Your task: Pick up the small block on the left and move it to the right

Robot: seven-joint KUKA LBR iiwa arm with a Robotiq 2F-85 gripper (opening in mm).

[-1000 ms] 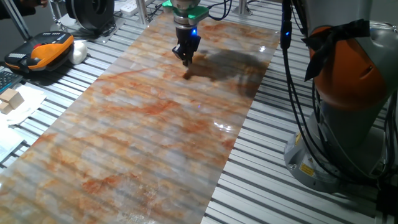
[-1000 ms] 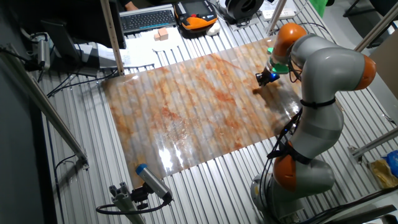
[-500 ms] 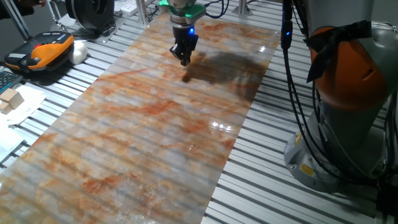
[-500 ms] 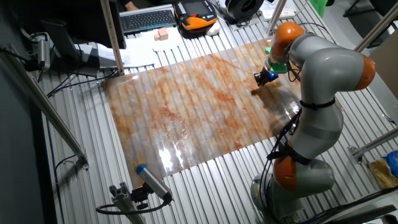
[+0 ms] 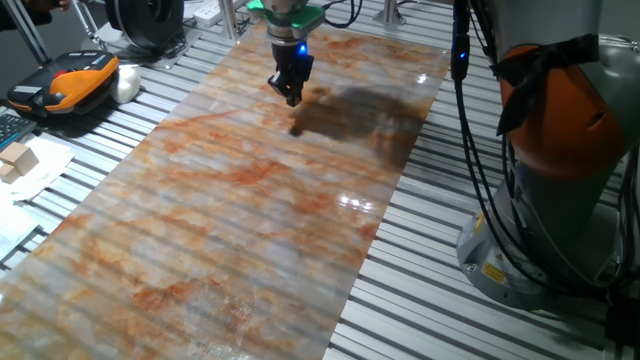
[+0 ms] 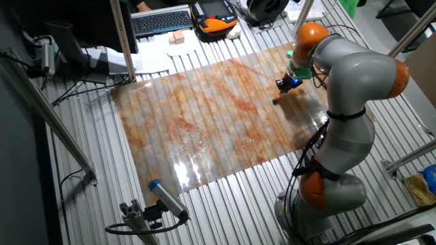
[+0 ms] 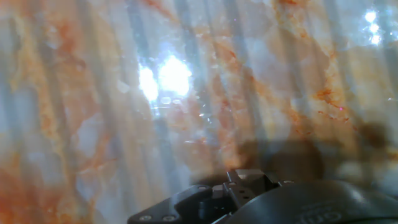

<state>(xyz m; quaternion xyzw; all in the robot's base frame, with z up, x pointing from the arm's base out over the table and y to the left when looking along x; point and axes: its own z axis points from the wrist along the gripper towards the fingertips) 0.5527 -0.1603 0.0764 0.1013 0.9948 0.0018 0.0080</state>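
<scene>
My gripper (image 5: 291, 98) hangs a little above the far end of the marbled sheet (image 5: 230, 210), with its shadow just below it. It also shows in the other fixed view (image 6: 281, 86). Its fingers are drawn together to a narrow tip. The small block is too tiny to make out between them, and no block lies on the sheet in any view. The hand view shows only the bare sheet (image 7: 124, 112) and the hand's dark body and fingers along the bottom edge.
Larger pale wooden blocks (image 5: 18, 158) lie on white paper at the left. An orange-and-black device (image 5: 70, 85) lies beside the sheet. A keyboard (image 6: 161, 22) and the metal-slat table (image 5: 470, 320) surround the sheet. The arm's base (image 5: 560, 150) stands at the right.
The gripper has risen a little from the sheet and shifted slightly left and toward the far end. Its fingers have stayed together.
</scene>
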